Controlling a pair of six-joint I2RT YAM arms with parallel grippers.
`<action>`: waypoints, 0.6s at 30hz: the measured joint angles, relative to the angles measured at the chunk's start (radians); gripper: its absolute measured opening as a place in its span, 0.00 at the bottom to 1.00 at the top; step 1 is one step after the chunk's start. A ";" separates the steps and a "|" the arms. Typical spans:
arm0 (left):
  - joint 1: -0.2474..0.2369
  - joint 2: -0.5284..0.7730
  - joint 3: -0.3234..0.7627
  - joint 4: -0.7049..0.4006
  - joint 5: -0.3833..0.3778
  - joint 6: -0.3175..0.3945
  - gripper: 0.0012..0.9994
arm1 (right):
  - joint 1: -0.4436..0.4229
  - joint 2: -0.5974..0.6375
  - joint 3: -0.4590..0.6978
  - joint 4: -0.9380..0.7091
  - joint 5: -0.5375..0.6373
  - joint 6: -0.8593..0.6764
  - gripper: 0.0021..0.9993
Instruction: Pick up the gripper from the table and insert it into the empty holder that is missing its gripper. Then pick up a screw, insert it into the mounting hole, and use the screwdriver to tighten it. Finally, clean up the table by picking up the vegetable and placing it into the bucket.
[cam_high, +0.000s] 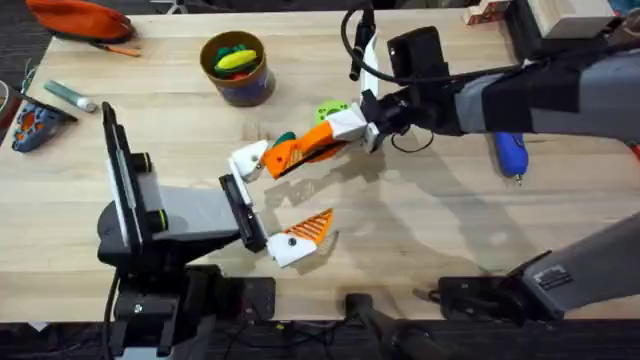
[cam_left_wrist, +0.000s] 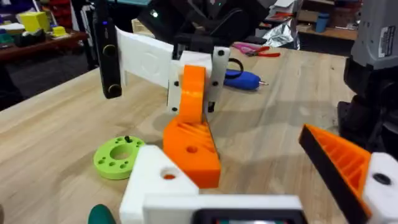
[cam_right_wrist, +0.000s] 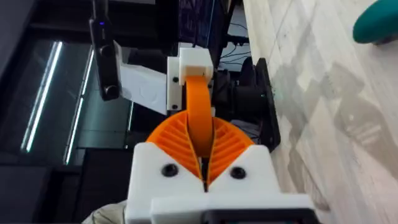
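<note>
Right hand (cam_high: 330, 135): its white and orange fingers are pinched tight on the orange gripper (cam_high: 298, 152).
Gripper: its far end sits against the white holder (cam_high: 248, 160), just past the right hand's tips.
Left hand (cam_high: 275, 205): spread wide, holding nothing; the holder is one of its own two sides.
Screwdriver (cam_high: 511, 153): lies on the counter (cam_high: 420, 215), well behind the right hand.
Bucket (cam_high: 237, 68): well away from both hands, toys inside.
Ring (cam_left_wrist: 118, 156): green, flat on the counter beside the gripper.

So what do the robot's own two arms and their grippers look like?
The right arm has grey and black links with a looping black cable. The right gripper has white finger bodies with orange ribbed pads and black screws. The left gripper is white with an orange ribbed pad edged in black on only one side; the other side is a bare white holder.
</note>
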 joint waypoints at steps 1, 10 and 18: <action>0.000 0.000 0.000 0.000 0.000 0.000 0.99 | 0.000 0.000 0.001 0.001 0.000 0.000 0.00; 0.000 0.000 0.000 0.000 0.000 0.001 0.99 | 0.016 0.000 0.018 0.019 0.008 0.000 0.00; 0.000 0.000 0.000 0.000 0.000 0.000 0.99 | 0.024 0.007 0.020 0.009 0.016 0.000 0.00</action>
